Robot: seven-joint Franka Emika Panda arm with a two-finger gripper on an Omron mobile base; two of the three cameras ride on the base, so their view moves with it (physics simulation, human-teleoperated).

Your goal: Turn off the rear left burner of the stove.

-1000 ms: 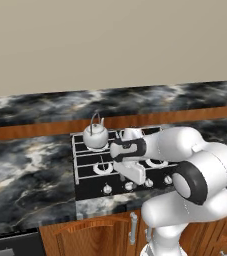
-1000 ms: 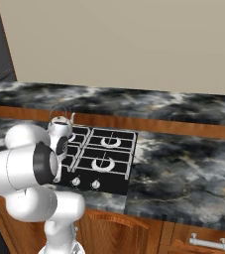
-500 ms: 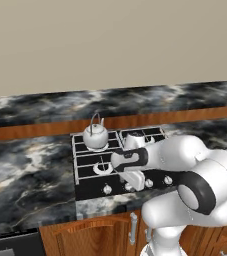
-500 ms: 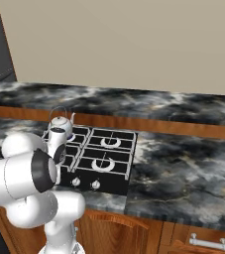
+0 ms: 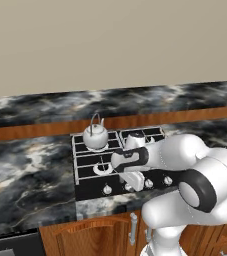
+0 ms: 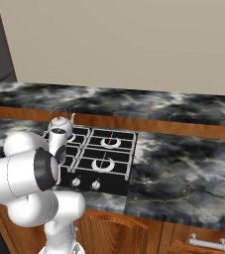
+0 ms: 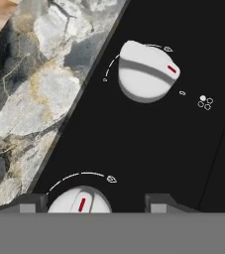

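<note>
The stove is a black cooktop set in the marble counter, also seen as the stove from the right. A white kettle stands on the rear left burner and hides most of it. Silver knobs line the front edge, such as the leftmost knob. My gripper hangs low over this row. In the hand view my gripper is open, its fingertips on either side of a white knob with a red mark. A second knob lies further along.
Dark marble counter surrounds the cooktop, with a raised back ledge and a beige wall behind. Wooden cabinet fronts sit below. My own arm blocks the stove's left side in the right base view, where the kettle shows above it.
The arm has folded lower and the hand has dropped to the knob row at the stove's front. The fingers have drawn slightly closer together.
</note>
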